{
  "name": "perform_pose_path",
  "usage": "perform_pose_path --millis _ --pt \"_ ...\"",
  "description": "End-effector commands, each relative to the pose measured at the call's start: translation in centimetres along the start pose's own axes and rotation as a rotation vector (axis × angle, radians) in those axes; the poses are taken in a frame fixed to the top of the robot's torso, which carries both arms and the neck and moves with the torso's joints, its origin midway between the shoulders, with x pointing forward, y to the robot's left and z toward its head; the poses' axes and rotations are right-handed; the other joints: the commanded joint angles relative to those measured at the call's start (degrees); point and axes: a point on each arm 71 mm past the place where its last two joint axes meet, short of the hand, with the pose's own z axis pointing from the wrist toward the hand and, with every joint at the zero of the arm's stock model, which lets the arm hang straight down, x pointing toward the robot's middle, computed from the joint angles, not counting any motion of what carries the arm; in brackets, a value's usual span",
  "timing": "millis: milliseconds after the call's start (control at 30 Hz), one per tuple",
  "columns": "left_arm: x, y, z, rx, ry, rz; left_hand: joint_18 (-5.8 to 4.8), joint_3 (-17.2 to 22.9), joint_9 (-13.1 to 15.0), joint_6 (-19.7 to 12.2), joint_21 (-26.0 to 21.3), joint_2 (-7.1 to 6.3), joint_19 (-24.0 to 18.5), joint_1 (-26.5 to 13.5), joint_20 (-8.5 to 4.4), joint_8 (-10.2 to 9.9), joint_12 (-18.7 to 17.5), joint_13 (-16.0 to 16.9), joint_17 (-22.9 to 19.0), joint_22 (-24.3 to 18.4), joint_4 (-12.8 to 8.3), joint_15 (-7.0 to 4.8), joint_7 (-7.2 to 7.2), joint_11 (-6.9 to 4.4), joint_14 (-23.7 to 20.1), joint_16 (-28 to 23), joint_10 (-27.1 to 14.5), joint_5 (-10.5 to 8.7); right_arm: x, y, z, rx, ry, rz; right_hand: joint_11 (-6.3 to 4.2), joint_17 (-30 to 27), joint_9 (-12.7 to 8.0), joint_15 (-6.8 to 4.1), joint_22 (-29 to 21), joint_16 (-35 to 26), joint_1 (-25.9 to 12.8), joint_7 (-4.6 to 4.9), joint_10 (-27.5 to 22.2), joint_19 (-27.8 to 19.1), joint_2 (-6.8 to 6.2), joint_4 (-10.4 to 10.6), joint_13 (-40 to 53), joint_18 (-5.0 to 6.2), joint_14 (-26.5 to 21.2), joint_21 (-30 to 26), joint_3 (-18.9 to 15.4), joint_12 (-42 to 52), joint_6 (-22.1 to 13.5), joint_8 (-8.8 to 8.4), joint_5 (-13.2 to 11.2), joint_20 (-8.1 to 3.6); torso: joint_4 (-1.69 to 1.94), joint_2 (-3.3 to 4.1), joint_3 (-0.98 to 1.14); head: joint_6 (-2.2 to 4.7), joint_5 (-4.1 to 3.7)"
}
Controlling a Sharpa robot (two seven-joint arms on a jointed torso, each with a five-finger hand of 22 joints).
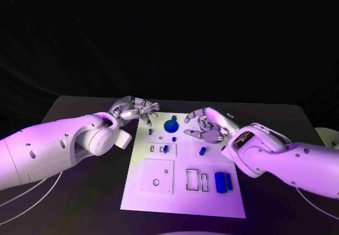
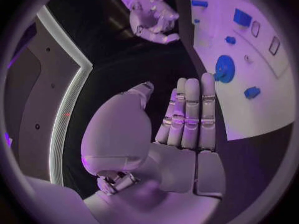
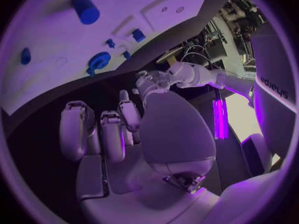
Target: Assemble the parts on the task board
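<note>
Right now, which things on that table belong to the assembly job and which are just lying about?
Belongs to the job:
task board
round blue part
small blue part
blue cylinder pair
left hand and right hand, both holding nothing

Just lying about:
black table
white cables

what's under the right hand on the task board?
In the head view the right hand hovers over the task board's far right part. A small blue part lies just near of it. Whatever board surface sits directly beneath the fingers is covered.
</note>
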Motion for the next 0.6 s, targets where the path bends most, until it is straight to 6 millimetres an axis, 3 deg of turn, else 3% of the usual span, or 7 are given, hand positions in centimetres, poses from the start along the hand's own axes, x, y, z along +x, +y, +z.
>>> perform_pose_path --millis 33,67,167,233,333,367,600 --pt "1.8 0.8 0.1 -0.233 0.218 0.301 -0.33 -1.1 1.8 0.6 7.8 1.01 5.8 -1.1 -1.58 2.4 7.1 5.7 13.2 9.0 -0.1 -1.36 -1.38 -1.3 7.6 10.8 1.0 -0.07 -2.0 -0.8 -0.5 -0.009 0.022 0.166 0.0 9.9 0.1 0.09 6.6 -0.2 -0.1 -0.01 0.6 0.1 0.07 0.3 0.6 0.5 4.7 0.4 0.1 0.8 0.5 0.59 0.5 0.01 -0.1 -0.79 0.16 -0.12 0.01" --pt "1.9 0.8 0.2 -0.265 0.237 0.336 -1.22 -1.7 3.4 -0.4 12.1 1.76 7.9 -2.1 -2.14 4.1 13.6 11.8 18.0 14.2 -0.1 -1.72 -1.66 -1.87 9.6 14.3 -1.9 0.16 -2.9 -1.4 -0.6 0.006 0.009 0.169 -0.05 9.9 0.1 0.07 6.6 -0.2 -0.1 -0.06 0.7 0.1 0.04 0.3 0.7 0.49 4.8 0.4 0.2 0.9 0.7 0.71 0.7 0.0 -0.12 -0.99 0.2 -0.23 0.02" --pt "2.3 0.8 0.7 -0.352 0.272 0.459 -2.12 -2.7 5.3 -1.5 16.8 2.71 11.1 -4.2 -2.27 6.0 20.6 17.9 23.5 21.1 0.4 -1.83 -1.8 -1.89 12.3 17.9 -4.9 0.15 -4.8 -2.8 -0.8 0.051 -0.03 0.176 -0.09 9.9 0.1 0.01 6.6 -0.3 -0.3 -0.08 0.6 0.1 -0.18 0.4 0.6 0.5 4.8 0.3 0.2 0.9 0.6 0.8 1.4 -0.05 -0.22 -1.27 0.21 -0.49 0.02" --pt "2.6 0.8 1.0 -0.396 0.284 0.54 -2.73 -4.0 7.8 -3.2 19.6 2.88 13.1 -4.6 -2.41 8.8 26.6 23.1 27.7 25.5 0.2 -1.75 -1.72 -1.93 14.0 20.2 -8.8 0.11 -5.7 -3.6 -0.9 0.077 -0.051 0.18 -0.05 10.0 0.2 0.02 6.6 -0.2 -0.5 -0.03 0.6 0.1 -0.45 0.5 0.6 0.49 4.8 0.3 0.1 0.9 0.3 0.8 1.7 -0.06 -0.3 -1.34 0.27 -0.58 0.04" --pt "3.1 0.8 1.5 -0.437 0.295 0.627 -3.35 -4.8 8.7 -3.9 21.4 2.62 15.1 -5.0 -2.48 10.1 28.3 24.4 30.5 28.8 0.2 -1.97 -1.78 -1.84 15.2 21.5 -10.0 0.1 -6.4 -4.4 -1.0 0.101 -0.069 0.183 -0.05 9.9 0.2 0.02 6.6 -0.2 -0.5 -0.03 0.6 0.1 -0.46 0.5 0.6 0.51 4.8 0.2 0.1 0.8 0.3 0.81 1.8 -0.06 -0.38 -1.36 0.41 -0.76 0.22" --pt "3.2 0.7 1.6 -0.448 0.297 0.648 -4.27 -5.4 10.2 -3.2 24.3 2.97 18.6 -5.7 -2.98 12.2 31.9 27.2 34.9 34.3 0.4 -2.45 -2.51 -2.55 17.1 23.9 -8.7 0.01 -6.6 -4.6 -1.0 0.107 -0.074 0.184 -0.05 9.9 0.2 0.02 6.6 -0.2 -0.5 -0.03 0.6 0.1 -0.46 0.5 0.6 0.51 4.8 0.2 0.1 0.8 0.3 0.81 1.8 -0.06 -0.41 -1.35 0.45 -0.88 0.3" --pt "4.4 0.2 2.6 -0.49 0.318 0.767 -5.77 -6.4 13.6 -4.0 28.1 4.17 23.4 -6.4 -3.88 16.0 40.0 35.1 39.2 42.0 0.3 -3.26 -3.36 -3.24 18.5 25.9 -6.3 0.07 -7.2 -5.2 -1.2 0.136 -0.09 0.188 -0.04 9.8 0.2 0.03 6.5 -0.3 -0.6 -0.03 0.5 0.0 -0.52 0.5 0.5 0.54 4.7 0.1 0.1 0.8 0.3 0.89 1.9 -0.07 -0.38 -1.31 0.46 -1.24 0.31"
